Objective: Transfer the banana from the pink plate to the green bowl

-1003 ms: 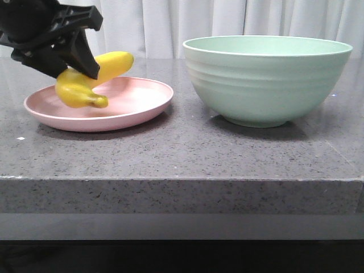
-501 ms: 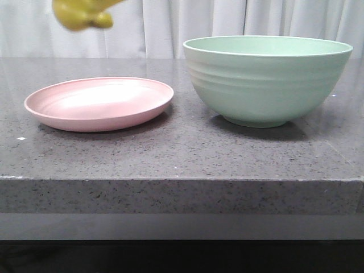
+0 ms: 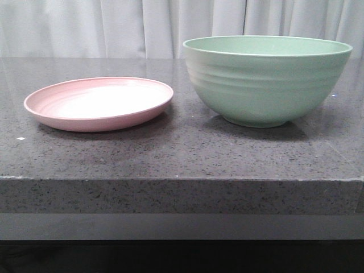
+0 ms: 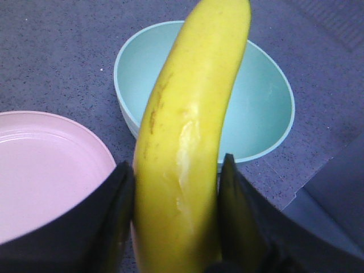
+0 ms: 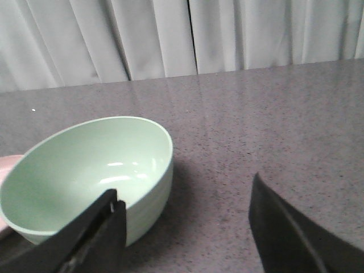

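In the left wrist view the left gripper (image 4: 176, 222) has its black jaws clamped on the lower part of the banana (image 4: 190, 136), one jaw pressed against each side of the fruit. The banana is bright yellow with a pale scuffed streak and a few thin brown marks along its curve, and it rises lengthwise out of the jaws, held up in the air above the tabletop (image 4: 57, 62). Below and beyond it lies the green bowl (image 4: 264, 114), its pale mint inside showing nothing in it, and just beside the bowl sits the pink plate (image 4: 45, 170), bare of fruit. In the front view neither arm nor the banana shows; the pink plate (image 3: 98, 104) rests on the speckled grey tabletop (image 3: 182, 153) on the robot's left, and the green bowl (image 3: 267, 79), ridged round its outside and far taller than the plate, stands close beside it to the right, apart from it. A pale curtain (image 3: 114, 25) hangs behind. In the right wrist view the right gripper (image 5: 185, 227) has its dark jaws spread wide apart with nothing between them, above the tabletop near the green bowl (image 5: 85, 170).
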Motion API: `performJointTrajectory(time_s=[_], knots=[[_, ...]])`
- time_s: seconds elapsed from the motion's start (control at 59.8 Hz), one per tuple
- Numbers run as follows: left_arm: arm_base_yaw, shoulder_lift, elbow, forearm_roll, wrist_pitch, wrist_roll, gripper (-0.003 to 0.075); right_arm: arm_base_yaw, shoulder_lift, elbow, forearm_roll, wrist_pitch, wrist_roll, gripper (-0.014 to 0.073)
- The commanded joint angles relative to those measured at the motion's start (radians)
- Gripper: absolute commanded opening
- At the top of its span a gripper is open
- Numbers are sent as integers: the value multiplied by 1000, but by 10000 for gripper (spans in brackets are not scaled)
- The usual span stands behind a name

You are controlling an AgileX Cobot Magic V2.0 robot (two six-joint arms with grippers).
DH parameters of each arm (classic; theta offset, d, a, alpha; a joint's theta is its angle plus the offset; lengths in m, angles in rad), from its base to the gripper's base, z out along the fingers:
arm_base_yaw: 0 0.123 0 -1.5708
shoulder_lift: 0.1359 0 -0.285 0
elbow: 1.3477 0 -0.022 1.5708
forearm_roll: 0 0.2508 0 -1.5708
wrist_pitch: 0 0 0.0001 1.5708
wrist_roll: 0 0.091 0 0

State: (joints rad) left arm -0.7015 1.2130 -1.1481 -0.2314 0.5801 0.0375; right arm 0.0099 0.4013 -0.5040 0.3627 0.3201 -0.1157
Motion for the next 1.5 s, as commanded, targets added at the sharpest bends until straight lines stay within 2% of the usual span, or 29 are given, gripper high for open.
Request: performJointTrajectory(time_s=[0.0,0.134,0.334,0.535,0.685,0.936,1.488], knots=[[-8,-26,-38,-18,-78,2,102,17,76,-79,103,-57,-7,481],[-8,-26,-38,-18,-78,2,102,85,185,-177,238,-4,-7,482],[-8,-26,-38,-18,-78,2,102,253,355,-279,388,-55,-7,482],[-8,-26,-38,-18,-78,2,102,430,493,-349,429,-143,-7,482],[-8,-26,-38,-18,-78,2,102,520,576,-391,444,-207,-7,482],[-8,-26,-38,-18,-78,2,102,588,714,-491,444,-250,-7,482],[-8,-26,-38,-18,-78,2,102,591,887,-615,445,-238,-7,482]])
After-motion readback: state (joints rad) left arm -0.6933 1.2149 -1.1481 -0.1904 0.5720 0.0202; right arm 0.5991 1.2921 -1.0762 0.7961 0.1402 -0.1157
